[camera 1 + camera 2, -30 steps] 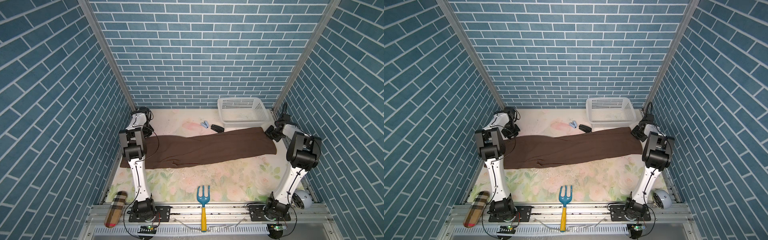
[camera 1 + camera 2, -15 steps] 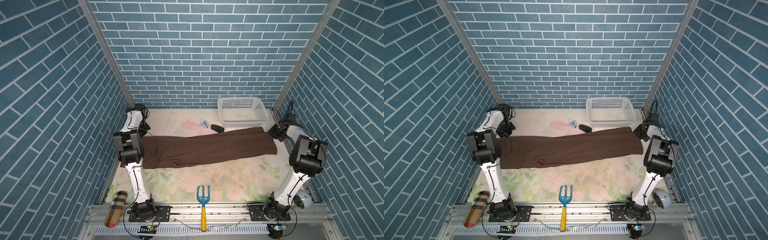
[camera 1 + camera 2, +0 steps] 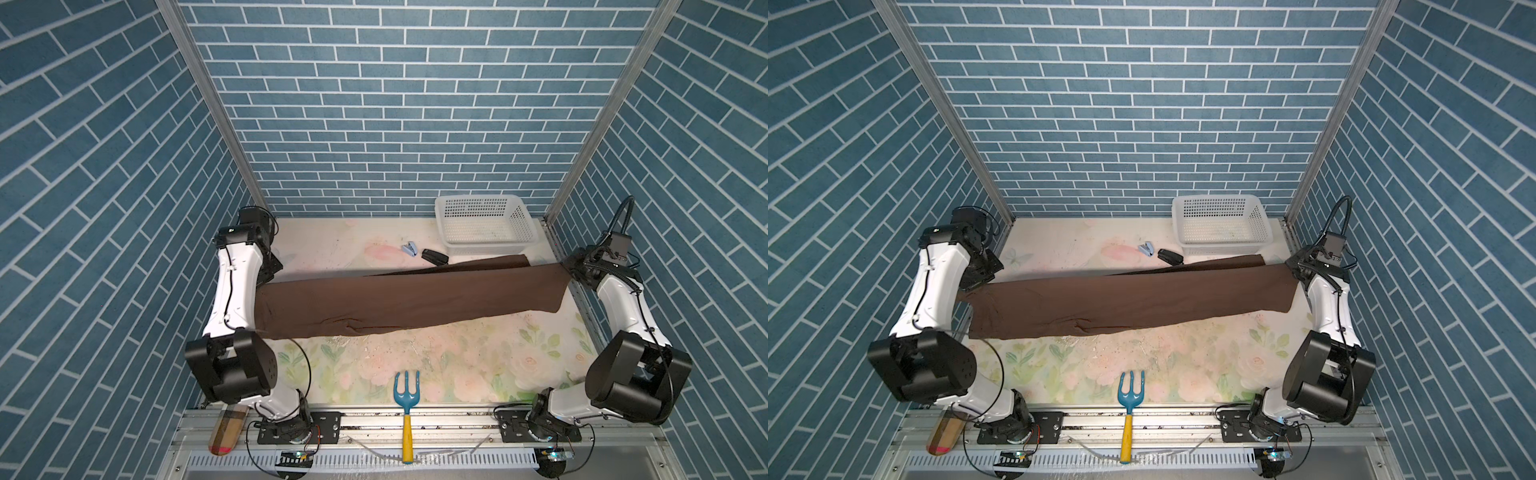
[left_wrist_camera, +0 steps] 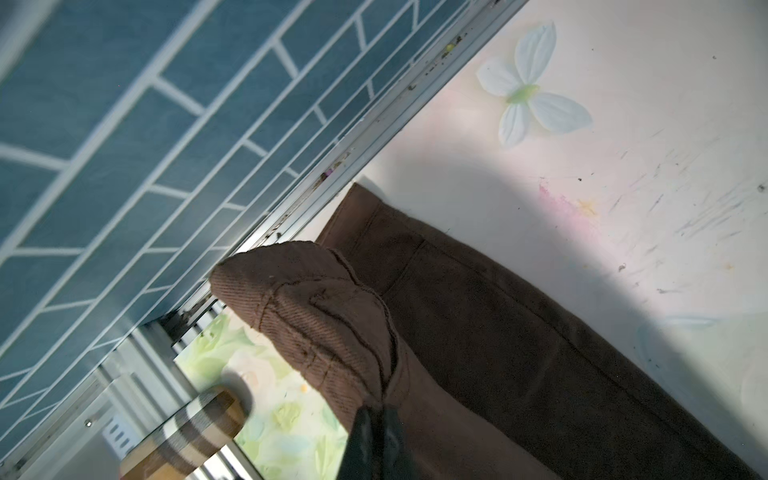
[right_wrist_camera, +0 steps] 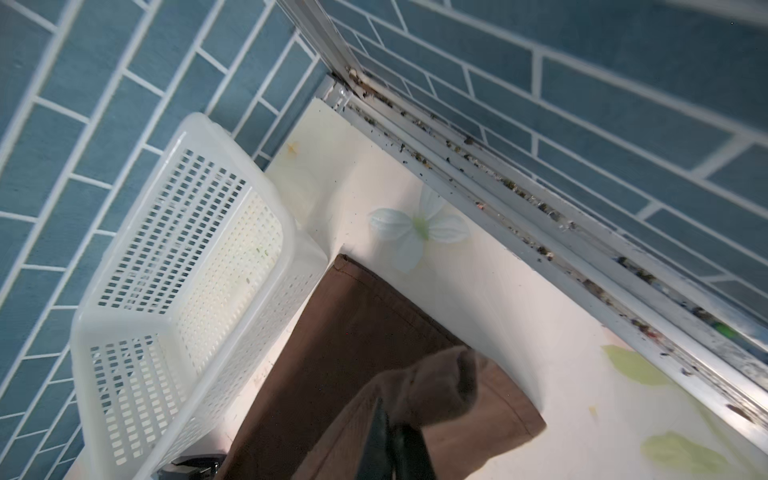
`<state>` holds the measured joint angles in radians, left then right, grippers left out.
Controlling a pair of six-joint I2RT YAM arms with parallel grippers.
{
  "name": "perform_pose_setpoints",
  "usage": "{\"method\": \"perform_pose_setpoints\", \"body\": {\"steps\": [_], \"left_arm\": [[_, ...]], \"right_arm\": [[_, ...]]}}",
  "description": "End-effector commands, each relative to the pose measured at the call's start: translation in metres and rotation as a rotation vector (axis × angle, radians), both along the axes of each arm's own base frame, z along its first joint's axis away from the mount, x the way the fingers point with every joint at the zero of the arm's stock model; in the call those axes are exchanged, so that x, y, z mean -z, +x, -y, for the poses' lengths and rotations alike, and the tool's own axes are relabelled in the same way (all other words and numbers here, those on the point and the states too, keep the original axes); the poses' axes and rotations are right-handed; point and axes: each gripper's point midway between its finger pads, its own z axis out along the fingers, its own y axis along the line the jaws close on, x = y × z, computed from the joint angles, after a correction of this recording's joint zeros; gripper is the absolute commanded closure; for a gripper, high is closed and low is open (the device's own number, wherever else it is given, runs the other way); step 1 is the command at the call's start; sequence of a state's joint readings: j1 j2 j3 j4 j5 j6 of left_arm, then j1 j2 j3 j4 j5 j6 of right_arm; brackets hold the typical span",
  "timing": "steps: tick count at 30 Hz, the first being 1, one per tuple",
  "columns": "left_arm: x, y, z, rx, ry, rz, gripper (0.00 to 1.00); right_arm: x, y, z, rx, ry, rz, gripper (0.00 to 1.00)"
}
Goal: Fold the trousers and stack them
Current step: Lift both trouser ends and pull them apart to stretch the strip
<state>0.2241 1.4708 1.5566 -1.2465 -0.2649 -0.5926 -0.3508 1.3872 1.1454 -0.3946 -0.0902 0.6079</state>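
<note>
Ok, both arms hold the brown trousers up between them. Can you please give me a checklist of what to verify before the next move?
1. Left gripper shut on the left end of the trousers: ok.
2. Right gripper shut on the right end: ok.
3. Both layers held at the right end: not ok; a lower layer lies on the table beside the white basket.
4. Black stapler apart from the far edge of the cloth: cannot tell; it sits very close.
5. Blue garden fork away from the cloth: ok; it lies at the front edge.
</note>
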Motion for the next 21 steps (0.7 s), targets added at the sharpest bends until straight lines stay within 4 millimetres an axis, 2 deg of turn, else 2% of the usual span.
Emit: {"method": "perform_pose_setpoints", "body": {"steps": [1, 6, 12, 16, 21], "left_arm": [[-0.02, -0.051, -0.013, -0.081, 0.086, 0.001, 1.0], [-0.028, -0.101, -0.005, -0.118, 0.084, 0.035, 1.0], [-0.032, -0.143, 0.001, -0.144, 0.09, 0.039, 1.0], [-0.021, -0.145, 0.003, -0.124, 0.081, 0.02, 1.0], [-0.007, -0.116, -0.002, -0.122, 0.054, 0.018, 1.0]], "right_arm": [[-0.023, -0.027, 0.027, 0.164, -0.075, 0.045, 1.0], [-0.048, -0.048, 0.019, 0.187, -0.074, 0.116, 1.0], [-0.06, -0.067, 0.011, 0.195, -0.068, 0.143, 1.0], [-0.053, -0.064, 0.008, 0.182, -0.05, 0.148, 1.0], [-0.046, -0.053, 0.012, 0.181, -0.044, 0.14, 1.0]]}}
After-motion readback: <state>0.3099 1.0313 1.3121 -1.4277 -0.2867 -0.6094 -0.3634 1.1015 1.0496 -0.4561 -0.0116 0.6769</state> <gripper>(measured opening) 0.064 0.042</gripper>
